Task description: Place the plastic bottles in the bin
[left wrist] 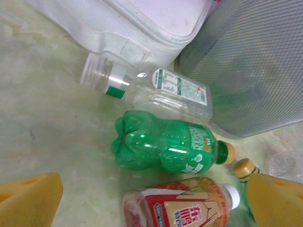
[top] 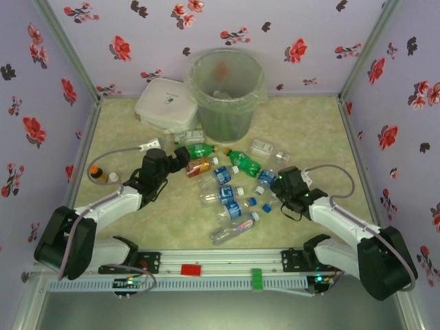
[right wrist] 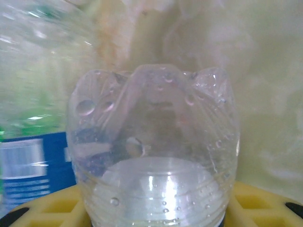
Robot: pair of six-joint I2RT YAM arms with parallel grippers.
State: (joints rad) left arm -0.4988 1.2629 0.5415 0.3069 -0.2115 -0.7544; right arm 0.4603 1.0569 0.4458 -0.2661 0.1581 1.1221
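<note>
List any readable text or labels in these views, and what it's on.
No text can be quoted.
Orange-red bottle: large red characters, blurred.
Clear bottle: green fine print on white, too small.
Green bottle: label print too small.
Blue-labelled bottle: white lines, blurred.

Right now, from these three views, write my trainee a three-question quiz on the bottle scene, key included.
1. True or false: the bin lies tipped on its side.
2. In the left wrist view, what lies between the left gripper's open fingers? A) a glass jar B) the orange-red bottle C) a metal can
3. Fill in: in the top view, the white lidded container sits on the bin's ____ side.
Key: 1 false, it stands upright; 2 B; 3 left.
</note>
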